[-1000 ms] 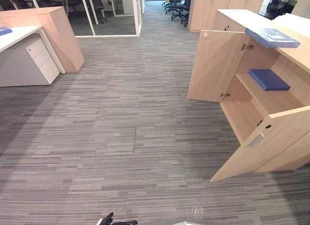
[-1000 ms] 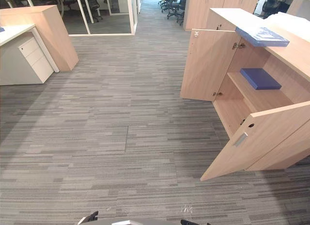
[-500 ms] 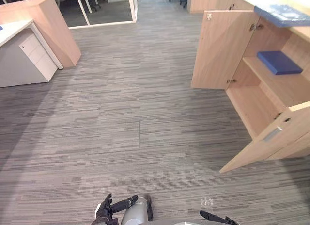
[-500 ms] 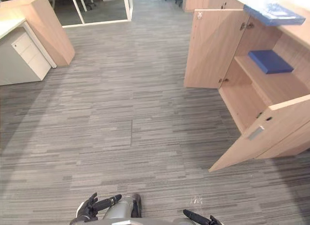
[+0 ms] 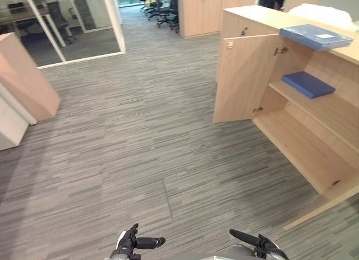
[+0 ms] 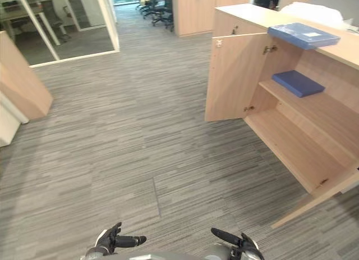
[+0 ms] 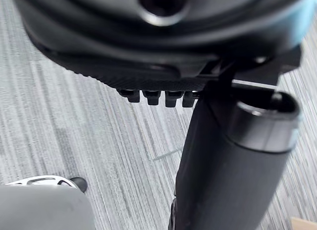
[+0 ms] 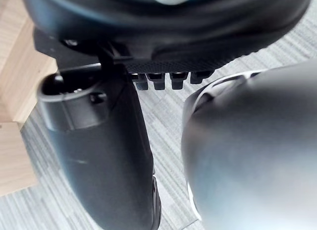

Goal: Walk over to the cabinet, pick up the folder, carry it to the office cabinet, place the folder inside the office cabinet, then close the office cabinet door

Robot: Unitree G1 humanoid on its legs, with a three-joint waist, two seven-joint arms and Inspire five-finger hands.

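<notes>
My left hand [image 5: 130,244] and right hand [image 5: 263,246] hang low, fingers loose, holding nothing. A pale blue folder [image 5: 316,36] lies atop the open office cabinet [image 5: 242,75], a darker folder [image 5: 307,84] inside.

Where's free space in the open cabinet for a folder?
Lower shelf is bare throughout. Upper shelf is free on the near side of the dark blue folder. Cabinet top is busiest: light blue folder, something white behind it.

Left hand [image 7: 163,46], fingers [image 7: 151,96] relaxed, over grey carpet [image 7: 74,126]
</notes>
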